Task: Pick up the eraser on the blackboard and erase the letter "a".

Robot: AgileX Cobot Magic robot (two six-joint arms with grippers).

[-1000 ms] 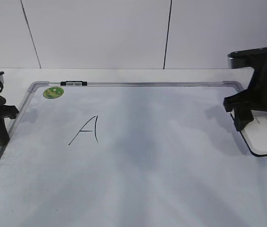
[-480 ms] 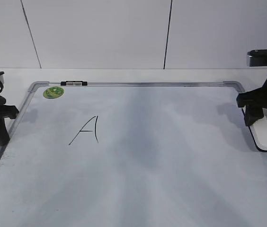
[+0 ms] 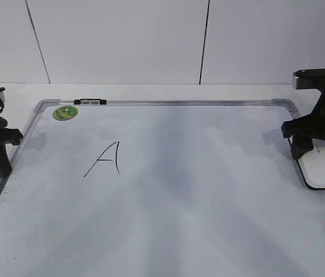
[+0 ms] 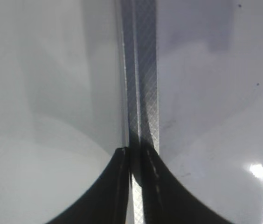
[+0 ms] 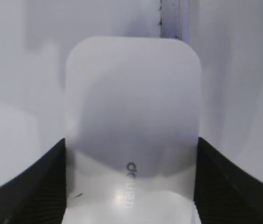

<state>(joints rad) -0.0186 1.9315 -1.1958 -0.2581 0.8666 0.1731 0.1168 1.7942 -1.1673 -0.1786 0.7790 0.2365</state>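
Observation:
The white eraser (image 3: 322, 170) lies at the right edge of the whiteboard (image 3: 208, 190), over its silver frame. My right gripper (image 3: 311, 141) is shut on the eraser. In the right wrist view both black jaws (image 5: 131, 140) press the long sides of the eraser (image 5: 131, 102), with its grey logo between them. The only letter in view is a tall capital "A" (image 3: 105, 158) on the left half of the board. No lowercase "a" shows. My left gripper (image 3: 1, 156) is shut and empty, resting over the board's left frame (image 4: 143, 70).
A round green sticker (image 3: 65, 112) sits at the board's far left corner, and a small black-and-silver clip (image 3: 90, 101) on the top frame. A white panelled wall stands behind the table. The board's near edge runs out of view.
My right gripper has carried the eraser a little right along the board's right edge, then slightly back left and down. The left arm has not moved.

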